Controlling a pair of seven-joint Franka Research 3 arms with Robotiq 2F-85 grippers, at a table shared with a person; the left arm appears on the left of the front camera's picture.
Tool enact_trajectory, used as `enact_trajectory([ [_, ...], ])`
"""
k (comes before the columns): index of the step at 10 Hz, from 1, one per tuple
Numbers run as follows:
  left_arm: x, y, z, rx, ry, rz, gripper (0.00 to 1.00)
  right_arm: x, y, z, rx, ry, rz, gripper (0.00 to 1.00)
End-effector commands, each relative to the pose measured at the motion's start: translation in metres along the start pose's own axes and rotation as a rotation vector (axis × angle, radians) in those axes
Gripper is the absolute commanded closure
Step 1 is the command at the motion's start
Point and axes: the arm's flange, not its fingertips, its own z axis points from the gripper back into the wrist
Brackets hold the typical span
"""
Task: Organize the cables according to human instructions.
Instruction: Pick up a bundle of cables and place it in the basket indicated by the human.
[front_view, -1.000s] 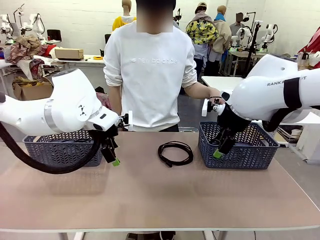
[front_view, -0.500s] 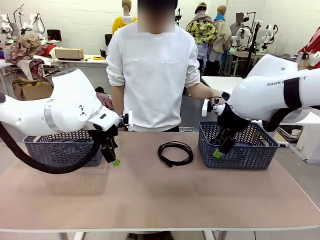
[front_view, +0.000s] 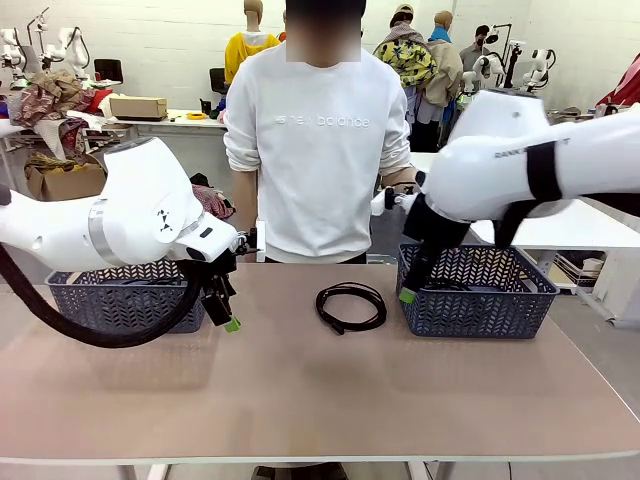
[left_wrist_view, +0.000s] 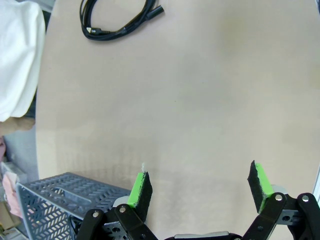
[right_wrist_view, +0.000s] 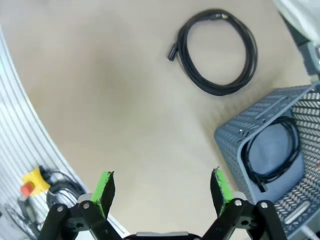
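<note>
Moved: right arm (front_view: 500, 165) has swung in toward the middle and risen, its gripper (front_view: 407, 294) now hanging at the near left corner of the right basket (front_view: 480, 300) instead of over its front wall; person (front_view: 318, 150) has shifted a little to picture right
Unmoved: left arm (front_view: 130, 215) and the coiled cable on the bench sit just where they were
Bench: tan, matte top (front_view: 300, 390), bare in the near half, running the full width of the front view
Cable on bench: one thin black coil (front_view: 351, 305) lies flat at the far middle, between the two baskets, touching neither; seen too from the right wrist (right_wrist_view: 216, 52) and at the top edge of the left wrist view (left_wrist_view: 117, 20)
Left basket: grey mesh basket (front_view: 110, 300) at far left, partly behind the left arm's black hose; contents hard to tell
Right basket contents: another black cable (right_wrist_view: 272, 150) coiled on its floor
Left gripper: (front_view: 225, 310) hovers over bare bench just in front of the left basket, jaws released and wide apart, green pads (left_wrist_view: 140, 187) with nothing between them
Right gripper: (right_wrist_view: 162, 190) above the bench, jaws released, spread wide, empty
Room: white walls, cluttered worktables with boxes and fabric at far left (front_view: 60, 110), more people (front_view: 405, 60) standing at the back right
</note>
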Motion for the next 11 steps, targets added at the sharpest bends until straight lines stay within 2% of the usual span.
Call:
enact_trajectory([
  [1,-0.001,0.0,0.001,-0.001,0.001,0.001,0.0,0.038,0.0,-0.006,0.001,0.085,-0.135,0.0],
  [3,-0.001,0.0,0.001,-0.001,0.001,0.001,0.0,0.069,0.0,-0.026,-0.001,0.102,-0.201,0.0],
  [6,-0.001,0.0,0.001,-0.001,0.001,0.001,0.0,0.105,-0.006,-0.056,-0.066,0.049,-0.311,0.0],
  [7,-0.001,0.0,0.001,-0.001,0.001,0.001,0.0,0.112,-0.009,-0.063,-0.102,0.038,-0.337,0.0],
  [9,-0.001,0.0,0.001,-0.001,0.001,0.001,0.0,0.121,-0.015,-0.071,-0.087,0.045,-0.37,0.0],
  [11,-0.001,0.0,0.001,-0.001,0.001,0.001,0.0,0.112,-0.015,-0.071,-0.059,0.035,-0.337,0.0],
])
